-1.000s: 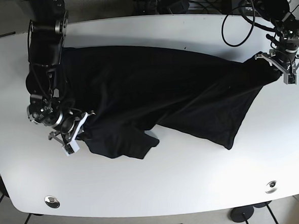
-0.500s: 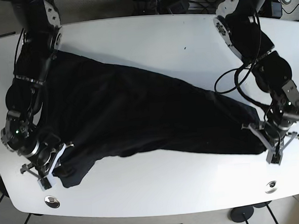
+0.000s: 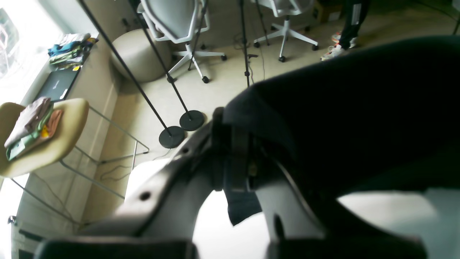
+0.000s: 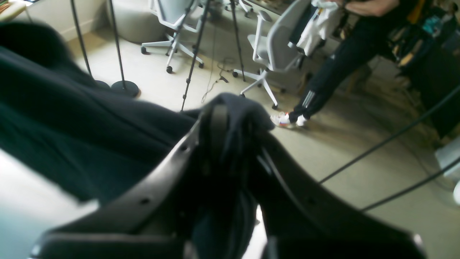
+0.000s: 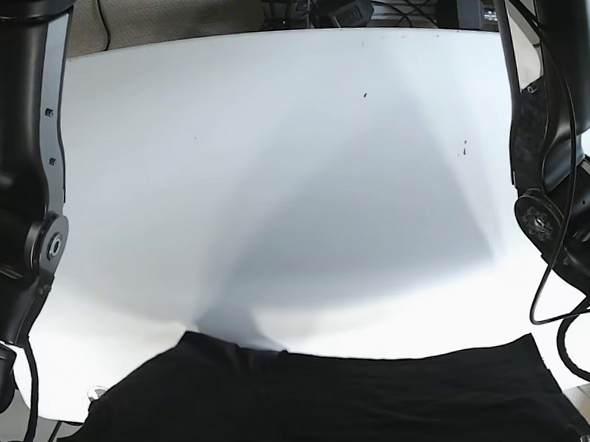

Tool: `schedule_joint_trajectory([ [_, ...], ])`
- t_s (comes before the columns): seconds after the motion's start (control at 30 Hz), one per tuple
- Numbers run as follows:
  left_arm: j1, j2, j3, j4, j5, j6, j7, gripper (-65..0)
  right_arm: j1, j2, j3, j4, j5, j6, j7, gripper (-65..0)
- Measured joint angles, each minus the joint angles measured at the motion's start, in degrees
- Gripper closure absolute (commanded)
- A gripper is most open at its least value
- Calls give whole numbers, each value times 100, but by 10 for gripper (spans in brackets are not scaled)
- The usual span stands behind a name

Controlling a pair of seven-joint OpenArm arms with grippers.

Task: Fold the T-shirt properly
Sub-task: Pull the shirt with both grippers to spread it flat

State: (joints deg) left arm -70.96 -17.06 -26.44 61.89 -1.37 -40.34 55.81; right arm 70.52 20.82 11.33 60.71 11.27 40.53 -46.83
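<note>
Shirt (image 5: 316, 405): black, lifted, spread across the base view's bottom edge.
Table (image 5: 293, 181): white.
Left gripper (image 3: 237, 158): clenched on shirt edge.
Right gripper (image 4: 230, 144): clenched on bunched shirt cloth.

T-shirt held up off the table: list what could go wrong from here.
The T-shirt hangs stretched at the near table edge. The left pincer pinches only a small bunched bit, which may slip. The right pincer holds a wad, so the fold could land creased.
</note>
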Motion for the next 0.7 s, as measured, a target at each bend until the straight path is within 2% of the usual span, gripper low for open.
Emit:
schedule_joint_trajectory([
  [0.07, 291, 4, -7, 35, -4, 0, 9, 0, -328, -22, 90, 48, 87, 0, -94, -19],
  [0.13, 1078, -35, -168, 437, -109, -28, 13, 0, -1141, 44, 420, 444, 446, 2, -260, -19],
  [0.23, 2210, -61, -483, 988, -61, -35, 37, 0, -2277, 153, 498, 1106, 634, -7, -389, -19],
  [0.3, 2918, -24, -616, 1279, -94, -22, 31, 0, -3108, 129, 732, 1572, 975, 4, -361, -19],
  [0.37, 3901, 37, -866, 1727, -358, 2, 96, 0, -4127, 98, 1169, 2020, 1108, 0, -529, -19],
  [0.4, 4505, 37, -986, 1993, -535, 4, 289, 0, -4658, 149, 1298, 2208, 1106, -74, -640, -19],
  [0.47, 5346, 52, -1134, 2356, -911, 4, 330, 0, -5480, 188, 1338, 2594, 1231, -85, -632, -19],
  [0.57, 6354, 48, -1379, 2846, -1342, 7, 286, 0, -6537, 68, 1440, 3110, 1764, -13, -575, -19],
  [0.7, 7086, 138, -1493, 2970, -1635, 24, 295, 0, -7479, -181, 1762, 3340, 1582, -103, -636, -19],
])
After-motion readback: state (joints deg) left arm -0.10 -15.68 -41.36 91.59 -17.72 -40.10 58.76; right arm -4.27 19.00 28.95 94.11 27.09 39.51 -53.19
